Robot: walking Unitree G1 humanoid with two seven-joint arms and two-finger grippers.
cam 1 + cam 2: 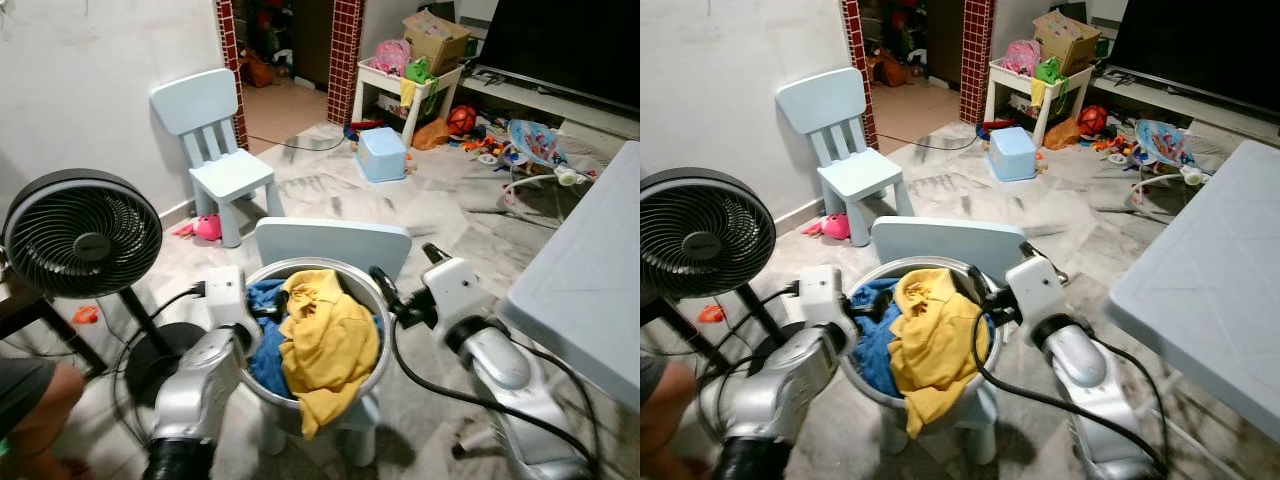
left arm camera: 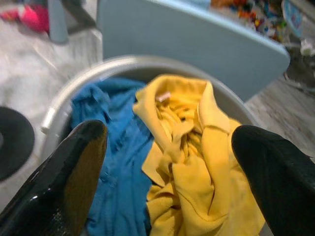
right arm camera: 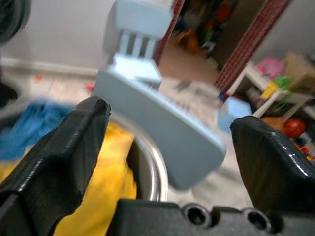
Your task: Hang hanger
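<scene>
A round metal basin [image 1: 312, 264] sits on a small pale-blue chair [image 1: 333, 242] right in front of me. A yellow garment [image 1: 325, 345] fills it and drapes over the front rim, and a blue garment [image 1: 264, 352] lies under it on the left. My left gripper [image 1: 268, 308] is at the basin's left rim, and in the left wrist view it [image 2: 170, 167] stands open over both garments. At the right rim my right gripper [image 1: 381, 280] hovers, and the right wrist view shows it [image 3: 167, 157] open, holding nothing.
A black standing fan [image 1: 82, 235] is close on my left, with a person's leg [image 1: 30, 400] below it. A second blue child chair [image 1: 215, 150] stands by the wall. A white table [image 1: 590, 290] crowds the right. A blue box [image 1: 382, 153] and toys litter the far floor.
</scene>
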